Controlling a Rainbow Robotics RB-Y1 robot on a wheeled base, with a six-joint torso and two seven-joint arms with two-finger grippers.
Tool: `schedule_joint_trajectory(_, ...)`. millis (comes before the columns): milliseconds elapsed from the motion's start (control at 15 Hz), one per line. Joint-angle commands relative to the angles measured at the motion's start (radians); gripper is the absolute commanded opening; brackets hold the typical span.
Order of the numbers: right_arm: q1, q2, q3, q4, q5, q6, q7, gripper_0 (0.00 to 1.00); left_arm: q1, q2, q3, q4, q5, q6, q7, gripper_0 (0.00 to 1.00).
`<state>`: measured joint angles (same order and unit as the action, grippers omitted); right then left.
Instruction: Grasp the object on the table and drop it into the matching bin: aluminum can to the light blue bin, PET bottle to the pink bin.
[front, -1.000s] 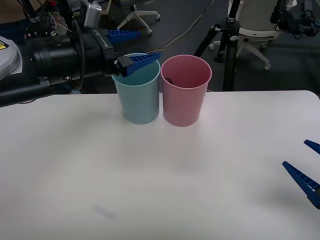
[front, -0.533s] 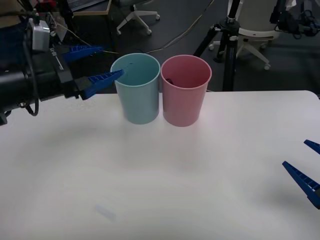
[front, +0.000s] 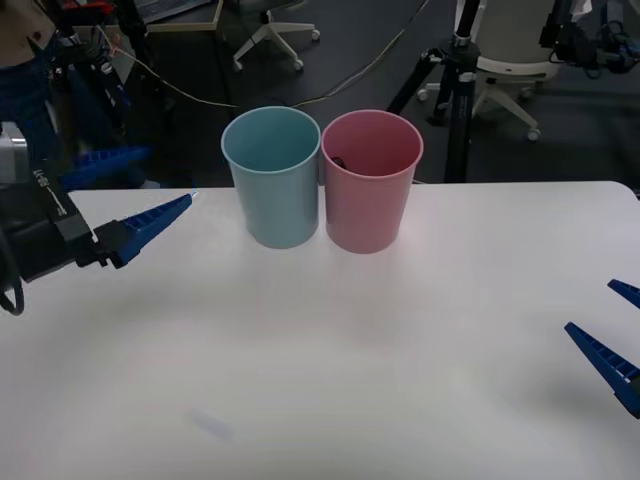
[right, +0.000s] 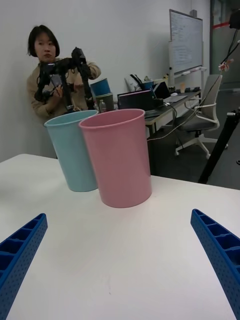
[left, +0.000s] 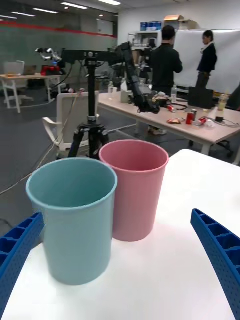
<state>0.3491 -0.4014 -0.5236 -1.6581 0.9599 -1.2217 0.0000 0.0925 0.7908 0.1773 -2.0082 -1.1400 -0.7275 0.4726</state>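
front view | left gripper (front: 150, 190) empty, fingers spread, near light blue bin (front: 273, 178) | pink bin (front: 371, 180) beyond

No lettering, label, brand, number or sign can be read clearly on anything here (the white lettering on the left gripper is too small and the far whiteboards are too distant to make out).

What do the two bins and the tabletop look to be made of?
The pink bin and the light blue bin look like moulded plastic: smooth, seamless walls, thin rolled rims and a soft satin sheen. The table looks like a white laminate or coated board, smooth and matte with only faint reflections; its core cannot be told from here.
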Motion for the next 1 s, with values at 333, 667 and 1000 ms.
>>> schedule_joint_trajectory(333, 0.000, 0.000, 0.000, 0.000, 0.000, 0.000, 0.000, 1.00, 0.147, -0.289, 0.246, -0.046, -0.182, -0.245, 0.006, 1.00)
schedule_joint_trajectory(667, 0.000, 0.000, 0.000, 0.000, 0.000, 0.000, 0.000, 1.00, 0.305, -0.361, 0.292, -0.070, -0.110, -0.273, -0.101, 1.00)
schedule_joint_trajectory(1000, 0.000, 0.000, 0.000, 0.000, 0.000, 0.000, 0.000, 1.00, 0.438, -0.464, 0.307, -0.069, -0.070, -0.332, -0.247, 1.00)
